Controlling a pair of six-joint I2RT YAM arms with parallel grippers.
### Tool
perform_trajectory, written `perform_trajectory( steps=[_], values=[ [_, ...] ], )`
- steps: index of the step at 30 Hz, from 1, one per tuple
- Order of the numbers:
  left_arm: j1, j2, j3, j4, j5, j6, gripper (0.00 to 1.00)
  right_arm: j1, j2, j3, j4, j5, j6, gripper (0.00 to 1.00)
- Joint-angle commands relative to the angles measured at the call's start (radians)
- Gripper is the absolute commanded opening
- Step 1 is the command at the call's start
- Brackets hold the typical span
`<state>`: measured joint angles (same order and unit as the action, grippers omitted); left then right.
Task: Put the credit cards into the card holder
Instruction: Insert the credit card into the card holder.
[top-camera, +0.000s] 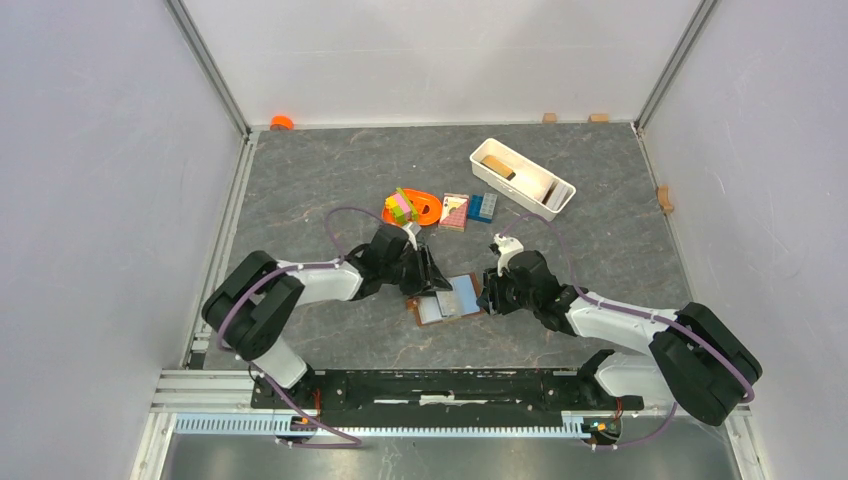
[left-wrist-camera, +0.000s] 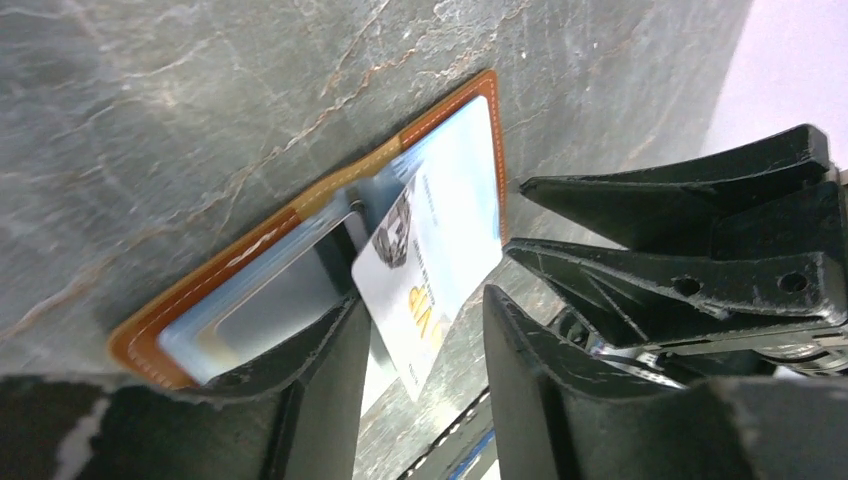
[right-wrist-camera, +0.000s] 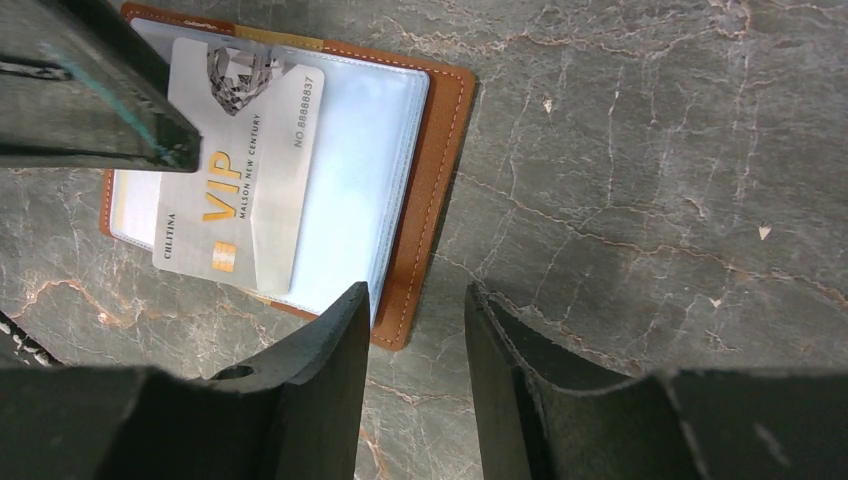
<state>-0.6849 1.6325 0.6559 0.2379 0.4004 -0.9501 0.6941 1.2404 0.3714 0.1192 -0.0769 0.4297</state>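
The card holder (top-camera: 464, 293) lies open on the table between both grippers, with a brown border (right-wrist-camera: 440, 180) and clear sleeves showing a light blue card. A grey VIP credit card (right-wrist-camera: 240, 170) lies tilted and skewed on top of it, also seen in the left wrist view (left-wrist-camera: 430, 270). My left gripper (top-camera: 432, 283) is open at the holder's left side, and the card's corner lies between its fingers (left-wrist-camera: 422, 300). My right gripper (top-camera: 487, 293) is open and empty (right-wrist-camera: 417, 292). It sits at the holder's right corner, one finger over the holder's edge.
A white tray (top-camera: 522, 178) holding a tan block stands at the back right. A pink-and-white patterned block (top-camera: 454, 210), blue bricks (top-camera: 483, 206) and an orange piece with coloured bricks (top-camera: 410, 207) lie behind the holder. Small wooden blocks (top-camera: 664, 197) lie along the walls.
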Motion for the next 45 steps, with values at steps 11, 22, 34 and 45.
perform_trajectory(
  steps=[11,22,34,45],
  values=[
    [-0.062,-0.186,0.057,-0.334,-0.116,0.138,0.58,0.005,-0.002,-0.006,-0.076,0.020,0.007,0.45],
    [-0.086,-0.068,0.044,-0.211,-0.102,0.084,0.58,0.005,-0.008,-0.006,-0.077,0.020,0.011,0.46],
    [-0.093,0.006,0.088,-0.141,-0.086,0.064,0.57,0.005,0.011,-0.014,-0.057,0.003,0.015,0.46],
    [-0.121,0.043,0.125,-0.078,-0.088,0.020,0.56,0.006,0.022,-0.028,-0.037,-0.007,0.023,0.46]
  ],
)
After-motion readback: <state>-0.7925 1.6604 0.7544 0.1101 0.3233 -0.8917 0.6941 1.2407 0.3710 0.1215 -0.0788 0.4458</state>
